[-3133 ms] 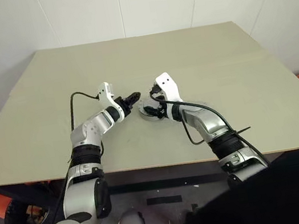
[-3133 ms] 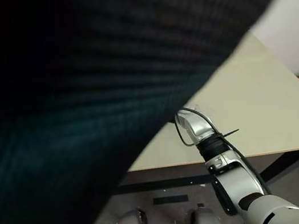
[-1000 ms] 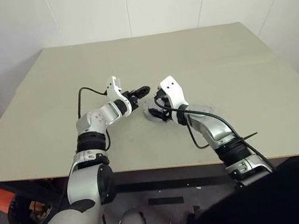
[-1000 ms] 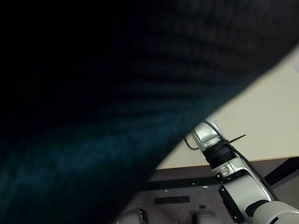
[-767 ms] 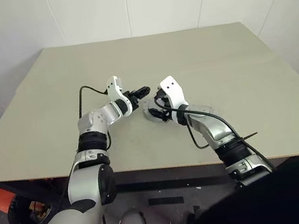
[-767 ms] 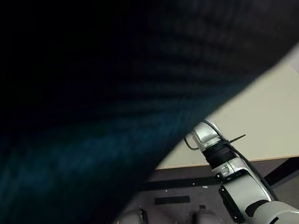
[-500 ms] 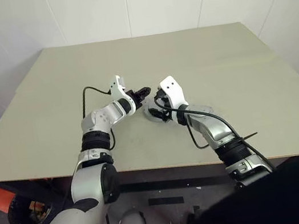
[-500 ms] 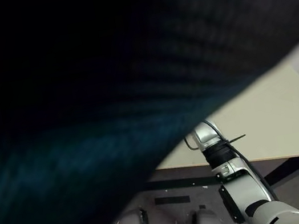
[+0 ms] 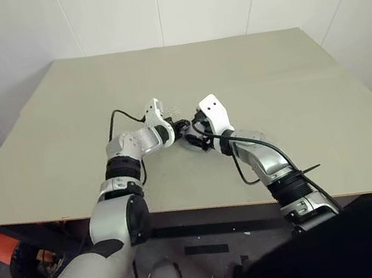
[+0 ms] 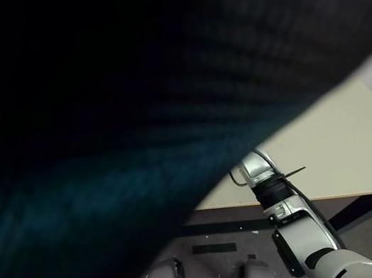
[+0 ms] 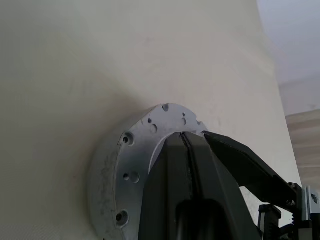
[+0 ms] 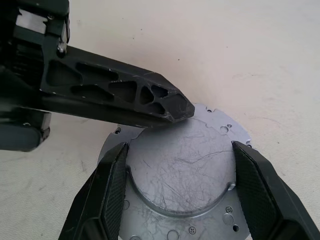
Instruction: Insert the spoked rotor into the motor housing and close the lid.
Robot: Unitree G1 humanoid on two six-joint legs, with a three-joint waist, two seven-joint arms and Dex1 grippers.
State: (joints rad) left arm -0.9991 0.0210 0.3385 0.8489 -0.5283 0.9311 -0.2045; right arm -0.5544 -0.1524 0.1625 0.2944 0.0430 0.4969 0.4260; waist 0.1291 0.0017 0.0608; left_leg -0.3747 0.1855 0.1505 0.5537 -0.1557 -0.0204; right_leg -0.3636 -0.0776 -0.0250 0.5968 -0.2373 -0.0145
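**G1 motor job: looks like it's at the "press the lid down" stage**

Both arms meet over one small round part near the middle of the worktop [image 9: 245,64].

The part is a flat, scratched silver disc, which is probably the lid [image 12: 185,172]. It sits flush on a wider silver flange [image 12: 192,226] with small screw holes round its edge. That flange lies flat on the worktop and looks like the base of the motor housing. Whether the spoked rotor is already underneath can't be told from here, since the disc covers everything.

The left gripper [image 12: 183,111] has its two fingers pressed together with nothing between them. It comes in at a downward slant, and its tip is at the far rim of the lid. That reads as a poke or push tool, a single closed point to seat the lid, not a grab.

The right gripper [image 12: 181,150] is spread wide, one finger just beside each side of the lid. Whether the pads [image 12: 116,180] actually touch the rim isn't clear. The likely reason for that pose is bracing, so the part can't slide or spin while the other arm pushes.

The task looks close to done. The main risk is the lid tipping from an off-centre push.
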